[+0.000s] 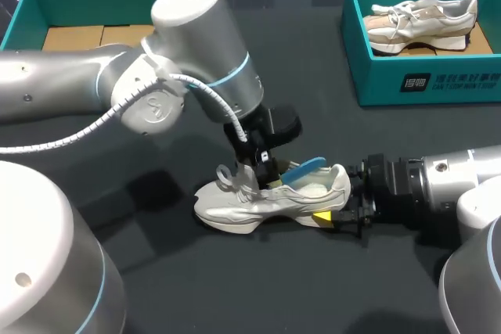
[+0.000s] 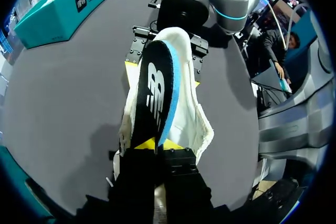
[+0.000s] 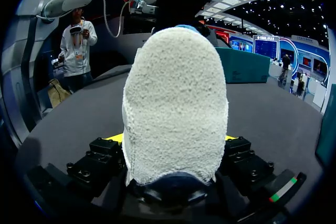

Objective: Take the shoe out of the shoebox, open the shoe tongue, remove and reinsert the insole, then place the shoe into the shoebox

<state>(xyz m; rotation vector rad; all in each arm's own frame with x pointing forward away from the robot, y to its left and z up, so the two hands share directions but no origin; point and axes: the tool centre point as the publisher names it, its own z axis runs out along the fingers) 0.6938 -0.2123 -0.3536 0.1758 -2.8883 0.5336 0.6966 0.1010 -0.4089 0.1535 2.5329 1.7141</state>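
Observation:
A white sneaker (image 1: 266,201) stands upright in the middle of the dark table, toe toward my left arm. My left gripper (image 1: 262,163) comes down at the shoe's opening, shut on the black, blue-edged insole (image 1: 304,169), which sticks partly out of the shoe. In the left wrist view the insole (image 2: 157,93) runs out from between the yellow tips of that gripper (image 2: 156,144), over the shoe (image 2: 189,114). My right gripper (image 1: 338,202) clasps the heel from both sides. The right wrist view shows the fleecy heel (image 3: 176,103) filling the gap of the right gripper (image 3: 173,140).
A teal shoebox (image 1: 368,76) at the back right holds another pale sneaker (image 1: 423,21). A second teal box (image 1: 31,5) at the back left shows only its cardboard floor. My left arm (image 1: 196,52) crosses above the table's middle.

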